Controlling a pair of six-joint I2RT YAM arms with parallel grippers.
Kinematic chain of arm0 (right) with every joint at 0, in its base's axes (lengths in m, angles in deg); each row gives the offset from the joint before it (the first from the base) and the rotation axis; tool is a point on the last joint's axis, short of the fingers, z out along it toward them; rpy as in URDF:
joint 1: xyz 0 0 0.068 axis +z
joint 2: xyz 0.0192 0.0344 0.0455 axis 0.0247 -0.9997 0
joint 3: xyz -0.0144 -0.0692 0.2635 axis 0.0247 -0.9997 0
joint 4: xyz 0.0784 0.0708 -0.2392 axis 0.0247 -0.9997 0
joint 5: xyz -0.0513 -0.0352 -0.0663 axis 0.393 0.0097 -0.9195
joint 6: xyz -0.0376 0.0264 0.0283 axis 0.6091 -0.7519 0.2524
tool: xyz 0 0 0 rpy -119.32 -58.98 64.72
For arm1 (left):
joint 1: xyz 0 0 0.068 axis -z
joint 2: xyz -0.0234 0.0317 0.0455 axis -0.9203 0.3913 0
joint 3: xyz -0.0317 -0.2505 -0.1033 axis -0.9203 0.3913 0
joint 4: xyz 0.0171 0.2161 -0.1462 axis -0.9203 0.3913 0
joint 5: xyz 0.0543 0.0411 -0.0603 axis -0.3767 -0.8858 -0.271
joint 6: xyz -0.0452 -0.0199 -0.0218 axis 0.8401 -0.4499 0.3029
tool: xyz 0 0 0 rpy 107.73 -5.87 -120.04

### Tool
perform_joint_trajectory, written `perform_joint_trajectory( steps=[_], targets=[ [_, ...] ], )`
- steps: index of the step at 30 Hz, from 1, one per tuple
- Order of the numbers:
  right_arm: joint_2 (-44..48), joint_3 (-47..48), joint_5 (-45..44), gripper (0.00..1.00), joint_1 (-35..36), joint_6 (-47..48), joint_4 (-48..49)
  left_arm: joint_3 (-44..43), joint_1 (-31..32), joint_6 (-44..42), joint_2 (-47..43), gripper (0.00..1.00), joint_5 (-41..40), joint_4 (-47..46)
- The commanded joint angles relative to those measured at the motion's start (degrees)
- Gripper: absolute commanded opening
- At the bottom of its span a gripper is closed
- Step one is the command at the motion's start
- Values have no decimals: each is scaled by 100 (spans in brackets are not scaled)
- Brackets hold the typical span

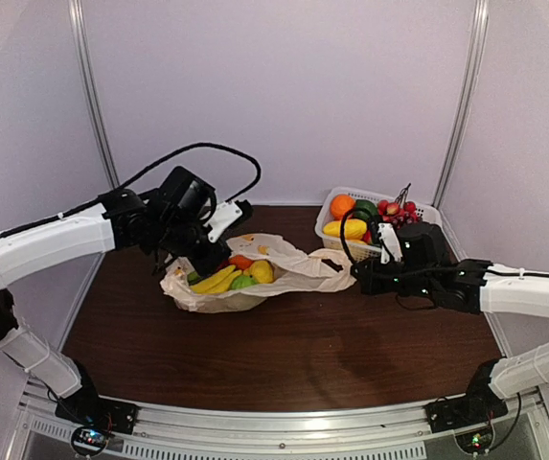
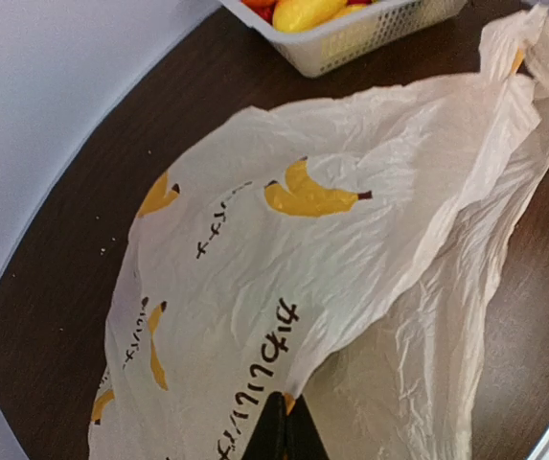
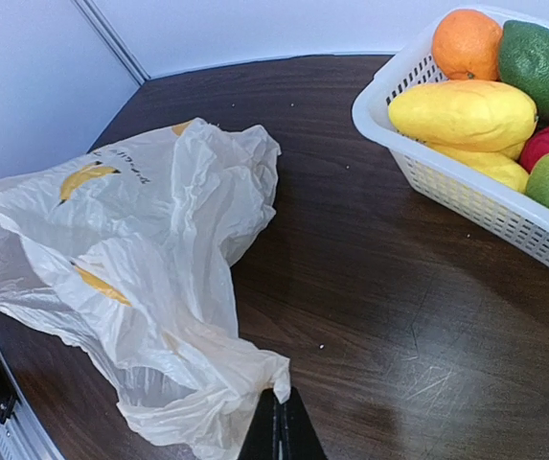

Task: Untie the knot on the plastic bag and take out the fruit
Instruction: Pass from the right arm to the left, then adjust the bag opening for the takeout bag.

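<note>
untying: apparently done, plastic bag (image 1: 298, 268) spread open | left gripper (image 2: 282, 422) and right gripper (image 3: 276, 417): each clamped on bag rim | fruit (image 1: 240, 276): not yet removed

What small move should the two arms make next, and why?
Probably raise the left gripper slightly to widen the mouth: it and the right gripper each pinch an edge of the plastic bag, which already gapes, with the fruit showing inside.
</note>
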Motion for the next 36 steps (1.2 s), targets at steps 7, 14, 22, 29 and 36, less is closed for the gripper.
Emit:
perform_joint_trajectory(
  steps=[7, 14, 22, 29, 36],
  targets=[
    [-299, 787, -626, 0, -211, -118, -262, 1113, 36, 1661, -1355, 0, 973, -1657],
    [294, 494, -329, 62, -209, -373, -408, 1478, 36, 2361, -1551, 0, 876, -2102],
    [1543, -648, 118, 100, 262, -1232, 339, 1435, 36, 2664, -1558, 0, 725, -2307],
    [1277, -1096, -965, 100, 1517, -1946, 1225, 1363, 35, 2814, -1613, 0, 526, -2337],
    [123, -1080, -1819, 100, 2403, -2799, 2468, 1308, 36, 2784, -1766, 0, 573, -2343]
  ],
)
